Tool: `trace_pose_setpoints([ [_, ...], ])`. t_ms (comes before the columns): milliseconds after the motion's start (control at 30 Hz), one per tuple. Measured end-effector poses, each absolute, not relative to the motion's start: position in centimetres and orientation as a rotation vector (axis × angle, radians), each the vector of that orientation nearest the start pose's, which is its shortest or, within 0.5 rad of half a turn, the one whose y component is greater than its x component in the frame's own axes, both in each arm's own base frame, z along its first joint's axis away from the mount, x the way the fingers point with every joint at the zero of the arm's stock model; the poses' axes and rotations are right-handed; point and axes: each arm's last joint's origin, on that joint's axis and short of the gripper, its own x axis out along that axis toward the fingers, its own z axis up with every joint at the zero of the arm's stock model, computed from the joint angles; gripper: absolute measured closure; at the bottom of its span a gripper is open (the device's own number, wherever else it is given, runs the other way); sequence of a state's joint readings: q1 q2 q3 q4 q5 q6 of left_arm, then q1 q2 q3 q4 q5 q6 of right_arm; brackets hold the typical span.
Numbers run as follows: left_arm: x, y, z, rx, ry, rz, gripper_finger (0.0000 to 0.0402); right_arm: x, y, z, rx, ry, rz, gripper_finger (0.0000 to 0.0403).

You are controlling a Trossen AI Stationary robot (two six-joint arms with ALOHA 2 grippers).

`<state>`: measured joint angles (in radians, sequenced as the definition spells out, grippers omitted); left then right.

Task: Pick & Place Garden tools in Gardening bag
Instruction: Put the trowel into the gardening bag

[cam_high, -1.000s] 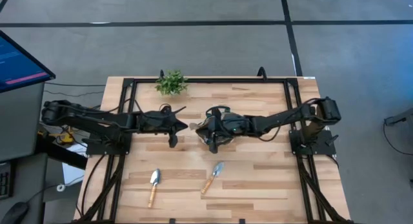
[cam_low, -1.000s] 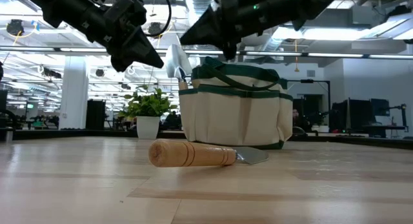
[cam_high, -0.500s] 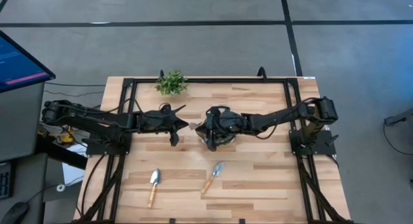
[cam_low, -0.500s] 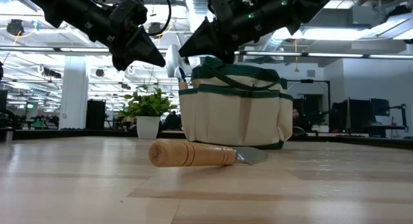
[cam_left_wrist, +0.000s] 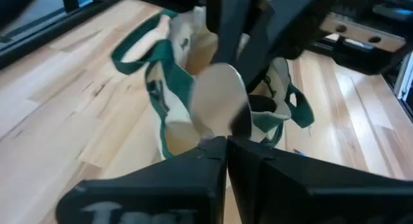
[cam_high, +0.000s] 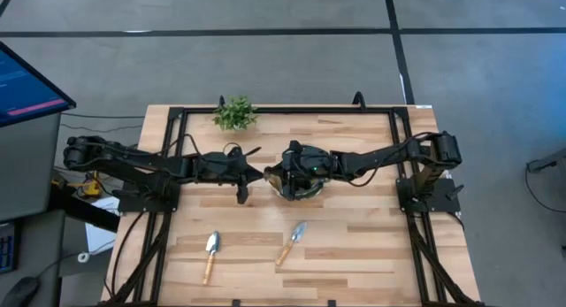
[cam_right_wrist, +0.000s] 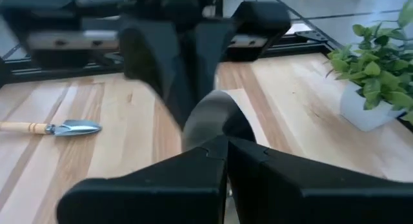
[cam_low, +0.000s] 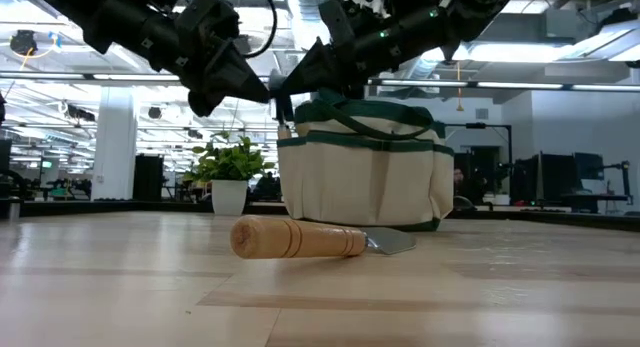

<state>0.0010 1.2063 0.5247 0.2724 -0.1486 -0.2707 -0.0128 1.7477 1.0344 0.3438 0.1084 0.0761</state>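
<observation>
Two grippers meet over the gardening bag (cam_high: 301, 176) at mid-table, each with fingers pressed together. The left gripper (cam_low: 262, 89) and right gripper (cam_low: 283, 87) nearly touch tip to tip above the bag's left rim, hiding most of a silver trowel blade (cam_left_wrist: 219, 104) standing there; whether either pinches it cannot be told. Two wood-handled trowels (cam_high: 211, 254) (cam_high: 291, 242) lie on the near side. A potted plant (cam_high: 234, 113) sits at the far edge.

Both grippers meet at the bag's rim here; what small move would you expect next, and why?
Probably the shut left gripper nudges the upright trowel head deeper into the gardening bag, since the blade pokes above the rim. The shut right gripper hovers opposite.
</observation>
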Motion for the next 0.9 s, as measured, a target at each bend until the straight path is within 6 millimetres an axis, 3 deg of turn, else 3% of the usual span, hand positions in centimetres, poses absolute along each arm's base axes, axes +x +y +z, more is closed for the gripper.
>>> trace_pose_setpoints([
  [367,24.6,0.2,20.3,-0.261,0.369,0.172,0.0400,38.1,-1.4,21.3,0.052,0.371,-0.148,0.0403],
  [633,24.7,0.3,20.6,-0.259,0.337,0.179,0.0400,37.6,-2.4,20.4,0.040,0.469,-0.170,0.0403],
  [767,24.7,0.2,20.6,-0.234,0.338,0.172,0.0400,37.4,-1.6,21.0,0.034,0.459,-0.149,0.0403],
  [900,24.6,0.0,20.8,-0.185,0.334,0.154,0.0400,36.6,0.2,23.1,0.016,0.422,-0.099,0.0403],
])
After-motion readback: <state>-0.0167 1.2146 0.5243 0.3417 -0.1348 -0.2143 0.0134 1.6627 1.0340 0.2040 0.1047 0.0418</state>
